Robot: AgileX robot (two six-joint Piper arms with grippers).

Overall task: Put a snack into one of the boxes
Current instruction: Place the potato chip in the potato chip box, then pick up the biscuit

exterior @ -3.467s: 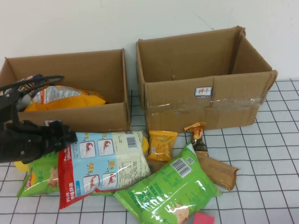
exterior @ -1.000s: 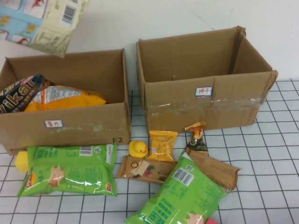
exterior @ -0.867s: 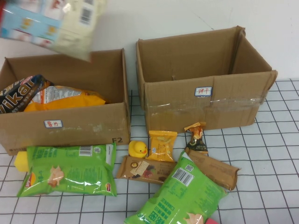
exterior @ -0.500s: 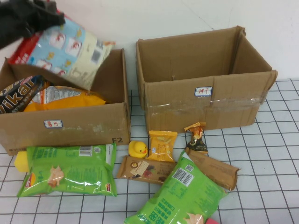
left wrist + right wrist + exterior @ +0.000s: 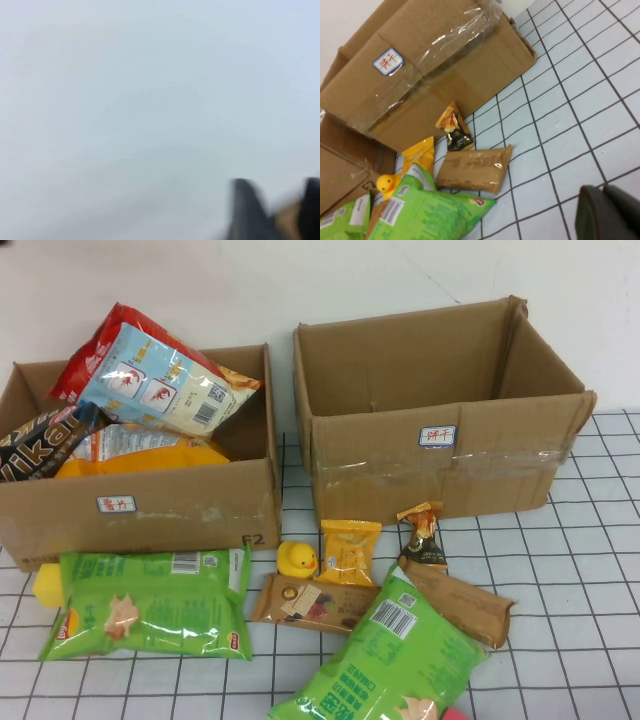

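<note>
My left gripper shows against blank wall; jaw state I cannot tell. Right gripper, clenched, parked low. Prawn bag rests tilted in left box, nearer the left arm.

**Cardboard, foil and film**

Both boxes, left and right, are matt corrugated cardboard; the right one carries a strip of shiny clear tape. The snack bag in the left box is glossy printed plastic film, as are the green bags. The brown packet looks like matt paper, though possibly foil. The duck appears smooth rubber or plastic.
</note>
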